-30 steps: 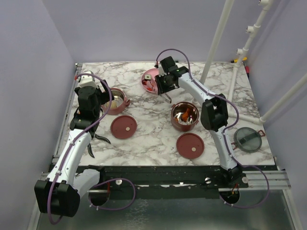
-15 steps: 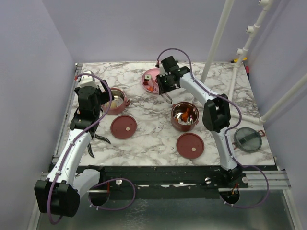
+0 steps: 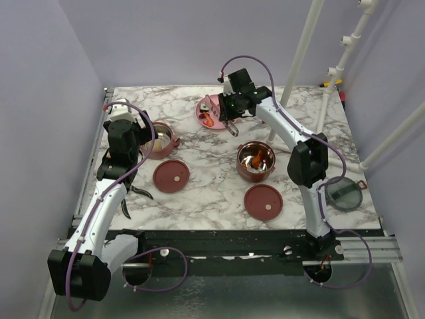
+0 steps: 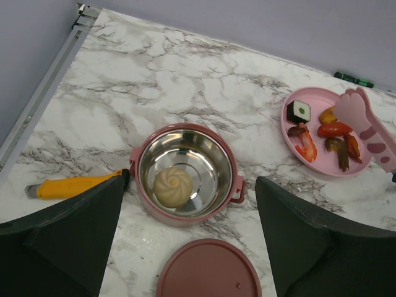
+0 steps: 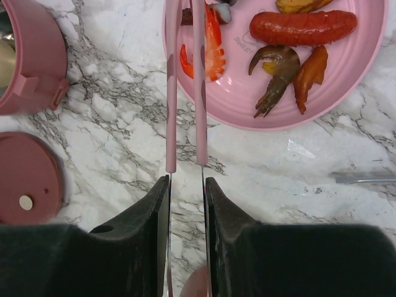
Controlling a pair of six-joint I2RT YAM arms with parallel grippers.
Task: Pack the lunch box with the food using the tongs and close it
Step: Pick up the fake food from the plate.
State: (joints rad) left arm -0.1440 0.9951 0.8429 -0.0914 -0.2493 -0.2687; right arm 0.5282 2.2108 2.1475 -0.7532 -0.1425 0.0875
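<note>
My right gripper (image 5: 185, 182) is shut on the pink tongs (image 5: 199, 111), pressing the two thin arms close together. The arms reach over the pink plate (image 5: 247, 105) on either side of a red shrimp's tail (image 5: 213, 52); their tips are cut off at the top edge. A red sausage (image 5: 303, 26) and dark pieces (image 5: 275, 77) also lie on the plate. One lunch box tier (image 4: 185, 127) holds a cream bun (image 4: 173, 187), with my left gripper (image 4: 192, 182) open above it. The other tier (image 3: 255, 161) holds some food.
Two maroon disc lids (image 3: 171, 176) (image 3: 263, 201) lie near the tiers, and a clear grey lid (image 3: 344, 193) is at the right. A yellow knife (image 4: 68, 185) and black pliers (image 3: 136, 193) lie at the left. White poles (image 3: 299, 60) rise at the back right.
My right wrist has risen, lifting the tongs over the plate, and the tongs' arms have been squeezed closer. The left arm has not moved.
</note>
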